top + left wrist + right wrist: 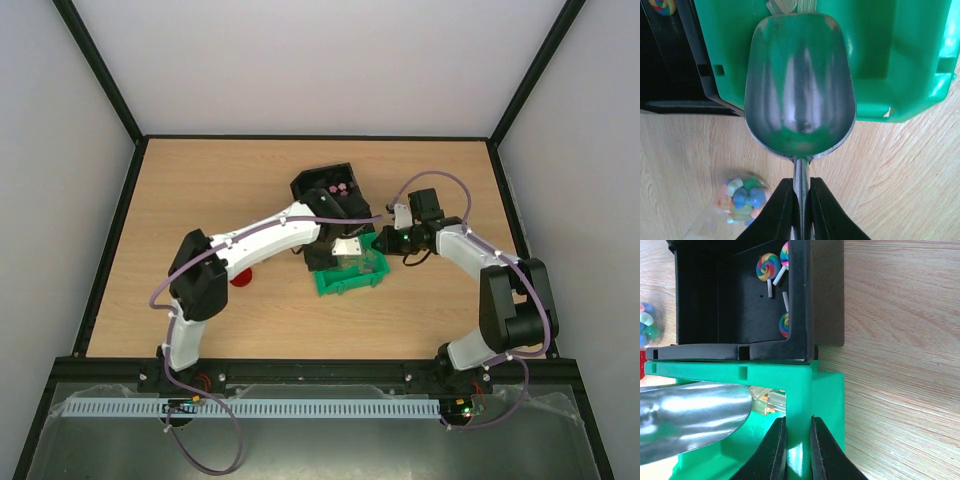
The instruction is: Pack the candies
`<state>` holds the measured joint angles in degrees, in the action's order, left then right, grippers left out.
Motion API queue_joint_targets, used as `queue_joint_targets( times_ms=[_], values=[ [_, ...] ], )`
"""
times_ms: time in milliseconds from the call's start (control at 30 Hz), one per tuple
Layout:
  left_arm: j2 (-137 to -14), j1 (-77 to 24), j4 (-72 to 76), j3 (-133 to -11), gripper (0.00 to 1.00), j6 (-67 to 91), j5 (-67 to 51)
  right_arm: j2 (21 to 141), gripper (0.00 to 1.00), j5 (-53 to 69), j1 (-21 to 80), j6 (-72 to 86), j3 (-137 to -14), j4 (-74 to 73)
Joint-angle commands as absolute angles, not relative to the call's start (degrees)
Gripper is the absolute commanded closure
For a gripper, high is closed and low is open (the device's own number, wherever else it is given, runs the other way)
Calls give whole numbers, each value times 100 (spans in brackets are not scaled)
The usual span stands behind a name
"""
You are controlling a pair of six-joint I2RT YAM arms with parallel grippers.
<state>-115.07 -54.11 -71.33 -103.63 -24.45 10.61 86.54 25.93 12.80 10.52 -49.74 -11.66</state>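
On the wooden tabletop point(200, 180) the left arm point(270, 235) stretches forward and inward, while the right arm point(500, 290) folds back from the far right toward the centre. The right gripper point(797, 422) is clamped on a wall of the green bin point(890, 50), which touches a black bin point(730, 305). The left gripper point(801, 185) pinches the handle of a metal scoop point(800, 85), whose empty bowl sits over the green bin. Some candies point(742, 200) sit bunched in a clear container on the tabletop beside the left gripper, outside both bins.
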Motion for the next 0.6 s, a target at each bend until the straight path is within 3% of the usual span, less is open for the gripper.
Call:
queue_joint_targets(
  times_ms=[0, 567],
  values=[
    [-12150, -5440, -7418, -10265, 98, -2496, 888, 8391, 99, 3082, 1323, 1066, -4974, -1031],
    [-12061, -5181, -5174, -8948, 98, -2606, -1462, 8459, 99, 3225, 1319, 1060, -4960, -1045]
  ],
)
